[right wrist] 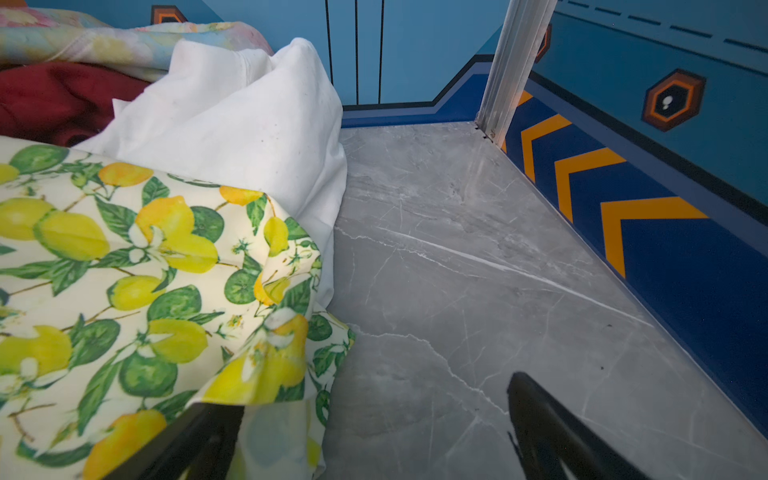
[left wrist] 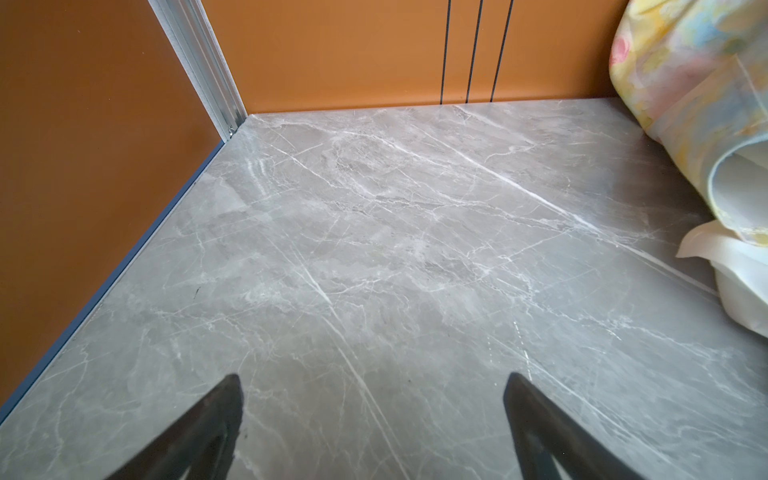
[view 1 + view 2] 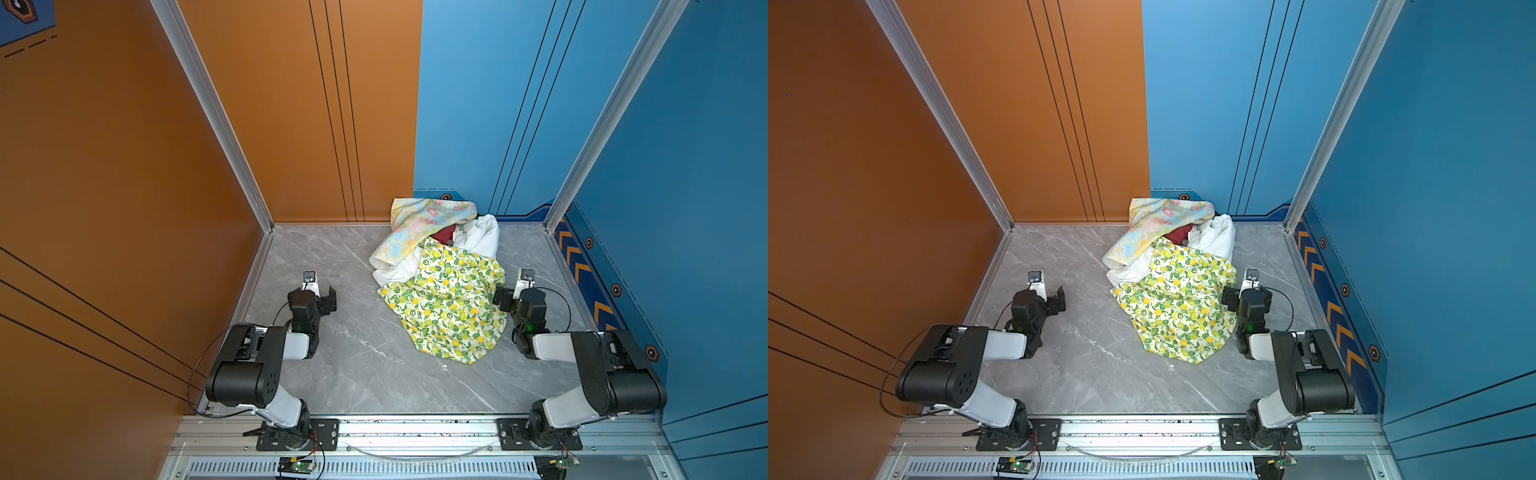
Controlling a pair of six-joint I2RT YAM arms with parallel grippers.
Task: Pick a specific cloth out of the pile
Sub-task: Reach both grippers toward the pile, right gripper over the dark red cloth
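Approach step, nothing grasped. At 9 o'clock of pile (image 3: 432, 266), left tool (image 3: 330, 298): wide open, empty. At 3 o'clock, right tool (image 3: 500, 297): wide open, empty, beside lemon-print cloth (image 3: 451, 307). Far end, 12 o'clock: dark red cloth (image 3: 444, 235) between floral cloth (image 3: 419, 224) and white cloth (image 3: 480, 237). Next, likely: reach over, pinch red only.

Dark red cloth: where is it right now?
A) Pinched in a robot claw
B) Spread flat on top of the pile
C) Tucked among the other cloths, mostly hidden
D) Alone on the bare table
C: only a small patch of the dark red cloth shows, wedged between the floral cloth, the white cloth and the lemon-print cloth.
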